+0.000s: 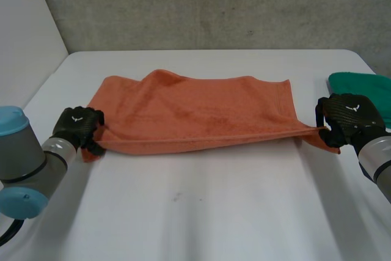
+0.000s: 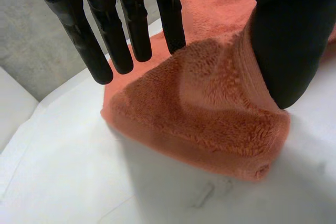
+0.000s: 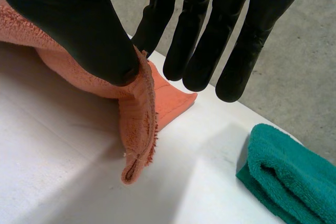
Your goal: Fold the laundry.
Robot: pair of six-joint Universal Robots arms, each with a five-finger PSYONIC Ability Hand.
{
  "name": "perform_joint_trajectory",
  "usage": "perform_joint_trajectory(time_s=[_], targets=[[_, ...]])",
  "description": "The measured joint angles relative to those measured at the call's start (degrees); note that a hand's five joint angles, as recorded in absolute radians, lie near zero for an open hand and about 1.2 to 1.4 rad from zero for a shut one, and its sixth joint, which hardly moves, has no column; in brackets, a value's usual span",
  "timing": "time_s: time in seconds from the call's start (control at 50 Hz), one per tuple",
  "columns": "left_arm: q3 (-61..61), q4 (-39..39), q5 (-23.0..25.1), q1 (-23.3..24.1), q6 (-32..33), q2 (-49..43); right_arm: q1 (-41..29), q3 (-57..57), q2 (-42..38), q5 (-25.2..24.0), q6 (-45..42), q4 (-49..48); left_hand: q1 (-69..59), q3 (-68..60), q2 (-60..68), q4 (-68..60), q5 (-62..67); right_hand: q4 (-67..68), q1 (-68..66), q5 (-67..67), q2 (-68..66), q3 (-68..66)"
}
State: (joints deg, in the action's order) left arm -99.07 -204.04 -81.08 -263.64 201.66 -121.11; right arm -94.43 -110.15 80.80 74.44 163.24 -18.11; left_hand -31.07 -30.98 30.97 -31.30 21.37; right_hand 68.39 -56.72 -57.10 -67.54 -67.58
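Note:
An orange towel (image 1: 195, 111) lies folded in half across the middle of the white table (image 1: 201, 212), its near edge stretched straight between my two hands. My left hand (image 1: 76, 125) is at the towel's near left corner. In the left wrist view its fingers (image 2: 105, 40) are straight and spread behind the corner (image 2: 210, 108), and the thumb (image 2: 289, 40) rests against the cloth. My right hand (image 1: 345, 117) is at the near right corner. There its thumb (image 3: 68, 19) pinches the towel's edge (image 3: 142, 114) against a bent finger, and the corner hangs down to the table.
A folded green towel (image 1: 360, 87) lies at the table's right edge, just beyond my right hand; in the right wrist view this green towel (image 3: 289, 177) is past the fingertips. A grey wall (image 1: 214, 4) stands behind the table. Bare table runs in front of the orange towel.

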Motion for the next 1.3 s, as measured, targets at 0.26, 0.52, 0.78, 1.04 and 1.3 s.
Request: perform_joint_trajectory(time_s=[0.26,0.52,0.78,1.04,1.3], targets=[[-1.99,0.41,-1.78,-0.56,3.14,1.33,-0.3,0.43,-0.04,-0.08,-0.52,0.11,-32.64,-32.88,33.06,-32.39,31.42,0.0,0.0,0.0,0.0,0.0],[-8.16,10.8,-1.6,-0.46,19.87,17.32,-0.19,5.68,1.1,-0.62,-17.83,14.98,-33.72,-37.05,37.33,-37.33,34.29,0.0,0.0,0.0,0.0,0.0],[-19.42,32.29,1.36,-1.23,37.38,35.65,0.23,7.95,5.15,2.15,-47.25,50.08,-33.72,-37.24,37.46,-37.38,34.29,0.0,0.0,0.0,0.0,0.0],[-8.77,14.98,2.28,2.36,36.83,18.21,-5.47,18.44,-8.36,7.45,-40.2,33.05,-33.72,-37.26,37.5,-37.39,34.29,0.0,0.0,0.0,0.0,0.0],[18.48,2.76,-5.92,7.05,36.65,-9.33,-9.22,37.73,-27.97,13.83,-39.23,12.07,-33.72,-37.27,37.51,-37.39,34.29,0.0,0.0,0.0,0.0,0.0]])
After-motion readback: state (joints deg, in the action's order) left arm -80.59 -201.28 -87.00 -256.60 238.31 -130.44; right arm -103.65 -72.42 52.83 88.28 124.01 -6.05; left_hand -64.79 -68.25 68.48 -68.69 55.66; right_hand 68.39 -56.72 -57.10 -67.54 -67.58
